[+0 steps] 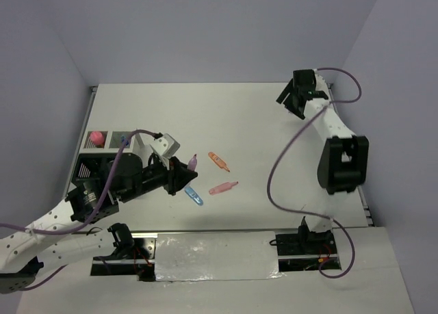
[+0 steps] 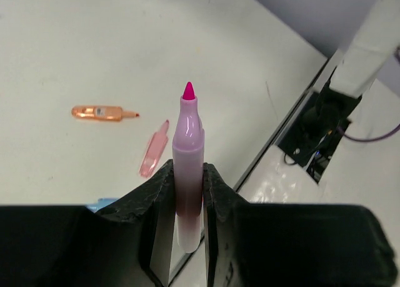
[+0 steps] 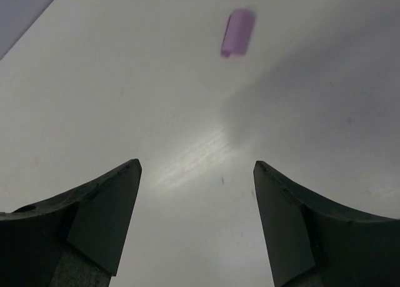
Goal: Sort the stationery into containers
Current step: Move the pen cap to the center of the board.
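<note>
— What does the overhead camera miss?

— The small lilac piece lying on the table. Only the right wrist camera shows it, out ahead of the right gripper, whose jaws stand wide with nothing between them. It's blurred; it could be an eraser or a cap. From above, that gripper is at the far right corner and the piece doesn't show at all.

— And the left side?

— The left gripper is clamped narrow on a lilac marker. The marker sits crosswise to the fingers, with its magenta tip sticking out, pointing to the far right.

— What's around it?

— Three loose pens on the table just beyond it. The orange pen is farthest, the pink pen is nearer and the blue pen is beside the fingers. All three lie flat and slanted. The organizer sits at the left edge, half hidden by the left arm, and a pink-capped tube stands in it.
</note>
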`<action>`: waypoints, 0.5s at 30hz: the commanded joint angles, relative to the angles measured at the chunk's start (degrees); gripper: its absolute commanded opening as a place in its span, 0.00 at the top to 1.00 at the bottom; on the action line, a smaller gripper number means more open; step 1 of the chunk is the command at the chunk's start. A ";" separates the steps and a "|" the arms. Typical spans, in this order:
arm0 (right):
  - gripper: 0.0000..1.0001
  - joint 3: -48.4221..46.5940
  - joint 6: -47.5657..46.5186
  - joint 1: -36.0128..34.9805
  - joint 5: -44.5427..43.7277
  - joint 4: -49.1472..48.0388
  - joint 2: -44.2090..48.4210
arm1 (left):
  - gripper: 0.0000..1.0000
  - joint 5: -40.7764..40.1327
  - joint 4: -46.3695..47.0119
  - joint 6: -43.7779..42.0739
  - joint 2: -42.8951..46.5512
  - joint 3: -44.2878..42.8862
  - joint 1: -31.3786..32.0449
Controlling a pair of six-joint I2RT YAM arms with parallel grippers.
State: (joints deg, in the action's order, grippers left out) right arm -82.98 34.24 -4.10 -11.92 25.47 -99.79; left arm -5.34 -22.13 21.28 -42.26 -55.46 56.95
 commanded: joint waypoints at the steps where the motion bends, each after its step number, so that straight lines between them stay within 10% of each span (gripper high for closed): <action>1: 0.20 -14.54 3.64 2.86 -5.92 7.83 -10.84 | 1.00 1.91 -2.48 -1.68 1.21 0.53 0.36; 15: 0.23 -54.23 1.44 6.47 -10.14 22.17 -43.13 | 1.00 6.75 -1.95 -0.89 -0.19 1.67 0.97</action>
State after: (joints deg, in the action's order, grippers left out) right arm -135.04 35.53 1.02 -20.18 41.50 -141.84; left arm 0.73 -25.43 20.97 -42.46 -53.12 57.58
